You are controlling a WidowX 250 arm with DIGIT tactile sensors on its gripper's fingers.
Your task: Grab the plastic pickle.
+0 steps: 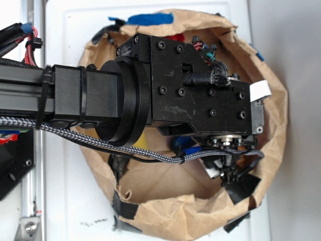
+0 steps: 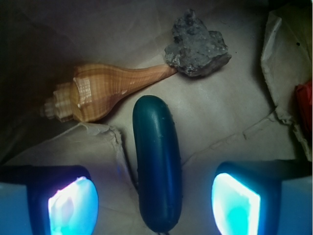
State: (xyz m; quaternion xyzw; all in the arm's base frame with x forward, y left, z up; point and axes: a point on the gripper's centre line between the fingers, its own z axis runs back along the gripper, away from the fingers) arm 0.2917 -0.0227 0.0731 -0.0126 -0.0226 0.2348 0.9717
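Crumpled brown paper lines a round, bowl-like nest point(image 1: 273, 145) on a white table point(image 1: 65, 201), its rim patched with black and blue tape. From the exterior view, the black robot arm point(image 1: 180, 90) reaches over the nest and hides most of its inside.

From the wrist view, the gripper point(image 2: 154, 200) hangs open, its two glowing blue-white fingertips point(image 2: 73, 203) spread wide. The plastic pickle point(image 2: 156, 164) lies flat on the paper between them, running lengthwise away from the camera, with clear space on both sides. Neither fingertip touches it.

The pickle is a smooth, glossy, dark teal-green capsule with rounded ends. Tiny bumps dot its right edge.

Just beyond its far end lies an orange-brown spiral seashell point(image 2: 100, 93), whose pointed tip meets a rough grey rock point(image 2: 198, 44). Something red point(image 2: 304, 105) shows at the right edge.

The step in hand appears to be the final lowering and closing. To do it well, the gripper should probably descend straight, stay centred over the pickle's middle, and close across its narrow width. The slick, rounded plastic may squirt out if pinched near an end.
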